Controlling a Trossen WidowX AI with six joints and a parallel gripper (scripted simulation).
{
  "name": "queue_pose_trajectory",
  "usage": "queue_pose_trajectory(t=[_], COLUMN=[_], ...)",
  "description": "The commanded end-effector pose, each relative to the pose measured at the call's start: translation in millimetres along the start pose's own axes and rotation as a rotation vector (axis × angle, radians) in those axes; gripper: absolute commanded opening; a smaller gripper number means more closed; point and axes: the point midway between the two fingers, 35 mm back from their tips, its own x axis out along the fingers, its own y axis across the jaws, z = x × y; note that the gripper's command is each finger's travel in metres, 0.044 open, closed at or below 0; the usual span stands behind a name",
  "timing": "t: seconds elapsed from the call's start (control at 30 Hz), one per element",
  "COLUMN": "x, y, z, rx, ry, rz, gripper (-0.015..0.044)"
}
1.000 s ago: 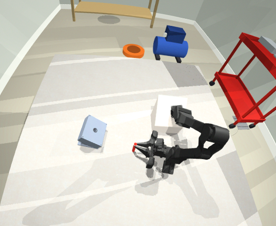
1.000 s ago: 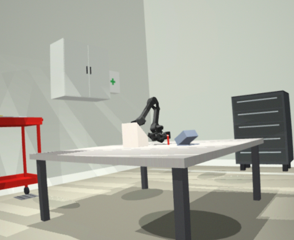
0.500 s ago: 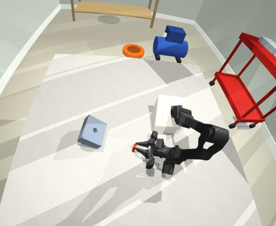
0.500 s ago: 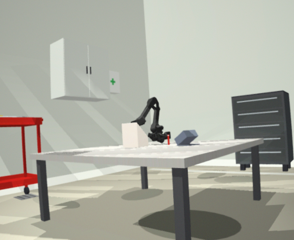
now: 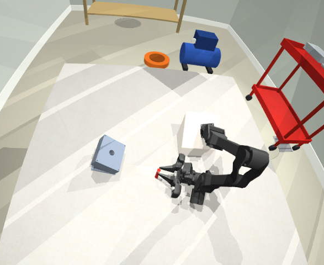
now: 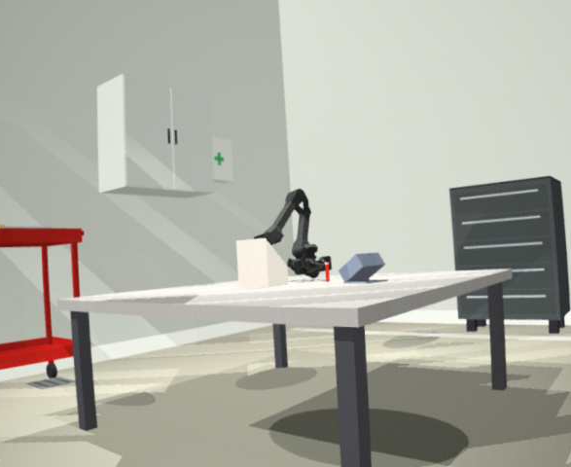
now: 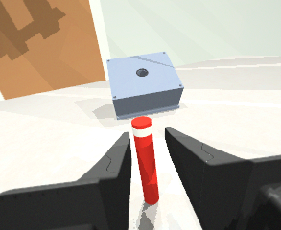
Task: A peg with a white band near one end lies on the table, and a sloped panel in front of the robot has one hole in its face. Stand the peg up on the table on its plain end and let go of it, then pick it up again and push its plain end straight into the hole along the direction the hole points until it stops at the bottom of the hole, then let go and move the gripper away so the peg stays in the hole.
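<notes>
The red peg point(image 5: 157, 173) point(image 6: 327, 271) point(image 7: 148, 168) stands upright on the table point(image 5: 122, 216) point(image 6: 215, 312), its white-banded end up and its plain end down. My gripper point(image 5: 159, 170) point(image 7: 147, 135) is open. Its fingertips stand on either side of the upper part of the peg, with a gap on both sides in the wrist view. The blue-grey sloped panel point(image 5: 107, 160) point(image 6: 362, 267) point(image 7: 147, 87) stands beyond the peg. Its round hole point(image 5: 111, 152) point(image 7: 142, 72) is near the middle of its face and looks empty.
A white block point(image 5: 190, 133) point(image 6: 254, 264) with a sloped side stands on the table under the arm's base. A red cart point(image 5: 279, 114) point(image 6: 23, 234), a blue compressor point(image 5: 200, 55) and an orange ring point(image 5: 148, 62) are off the table.
</notes>
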Motion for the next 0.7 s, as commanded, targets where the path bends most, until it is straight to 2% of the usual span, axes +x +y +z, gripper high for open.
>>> queue_pose_trajectory(t=[0.0,0.13,0.53,0.67], x=[0.0,0.0,0.0,0.0], y=[-0.2,-0.2,-0.2,-0.2], z=[0.0,0.0,0.0,0.0], rx=[0.0,0.0,0.0,0.0], ry=[0.0,0.0,0.0,0.0], rz=[0.0,0.0,0.0,0.0], gripper=[0.013,0.013,0.044,0.044])
